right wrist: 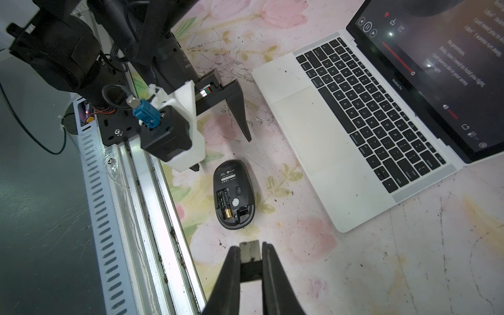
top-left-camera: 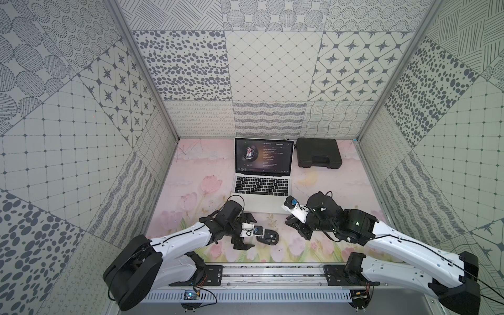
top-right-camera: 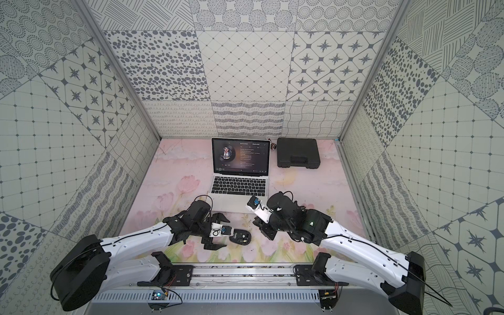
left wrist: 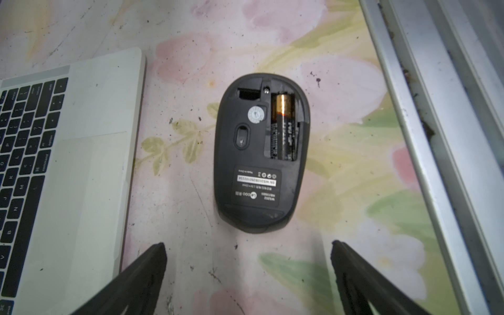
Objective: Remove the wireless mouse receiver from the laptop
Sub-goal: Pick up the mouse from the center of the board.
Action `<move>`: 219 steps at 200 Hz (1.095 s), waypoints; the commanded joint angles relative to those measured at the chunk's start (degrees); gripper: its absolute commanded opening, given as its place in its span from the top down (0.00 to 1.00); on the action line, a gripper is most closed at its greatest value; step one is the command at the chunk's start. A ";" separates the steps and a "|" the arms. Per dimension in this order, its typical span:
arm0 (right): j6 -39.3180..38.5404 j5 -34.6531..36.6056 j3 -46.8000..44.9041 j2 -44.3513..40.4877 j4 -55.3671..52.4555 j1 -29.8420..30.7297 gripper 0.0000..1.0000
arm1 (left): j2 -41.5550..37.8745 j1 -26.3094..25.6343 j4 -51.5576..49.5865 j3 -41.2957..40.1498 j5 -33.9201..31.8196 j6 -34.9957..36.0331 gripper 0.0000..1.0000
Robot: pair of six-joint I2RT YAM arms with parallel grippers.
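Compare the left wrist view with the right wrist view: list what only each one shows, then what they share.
Only the left wrist view: the left gripper with both fingers in plain sight, spread wide, short of the mouse.
Only the right wrist view: the right gripper shut on the wireless mouse receiver, clear of the laptop, plus the laptop's lit screen and the left arm's wrist camera.
Both: the mouse lying underside up with its battery exposed, the laptop's keyboard and the metal rail.
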 commanded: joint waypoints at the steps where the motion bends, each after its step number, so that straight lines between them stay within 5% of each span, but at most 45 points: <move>1: 0.38 -0.53 -0.49 -0.01 2.45 0.23 0.95 | 2.39 -0.02 7.26 0.77 5.75 3.57 0.01; 132: 1.00 0.02 1.05 0.21 2.45 0.23 0.95 | 8.50 -3.70 0.26 5.67 6.19 9.21 0.15; 219: 1.09 0.44 1.30 -0.96 2.36 0.23 0.95 | 13.08 -5.83 -9.39 10.47 5.36 14.64 0.11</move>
